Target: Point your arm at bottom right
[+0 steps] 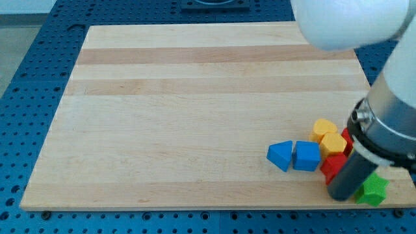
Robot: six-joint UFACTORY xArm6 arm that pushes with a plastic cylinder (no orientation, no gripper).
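Observation:
My tip (338, 195) is at the board's bottom right, near the bottom edge. It stands just below a red block (333, 166) and just left of a green star-shaped block (373, 190), close to both; I cannot tell whether it touches them. Left of the red block lie a blue cube (307, 156) and a blue wedge-shaped block (280, 155), side by side. Two yellow blocks (324, 129) (334, 143) sit above the red block. A second red piece (348, 139) shows beside them, partly hidden by the arm.
The wooden board (195, 117) lies on a blue perforated table (32, 78). The white and grey arm body (390, 123) covers the board's right edge and top right corner.

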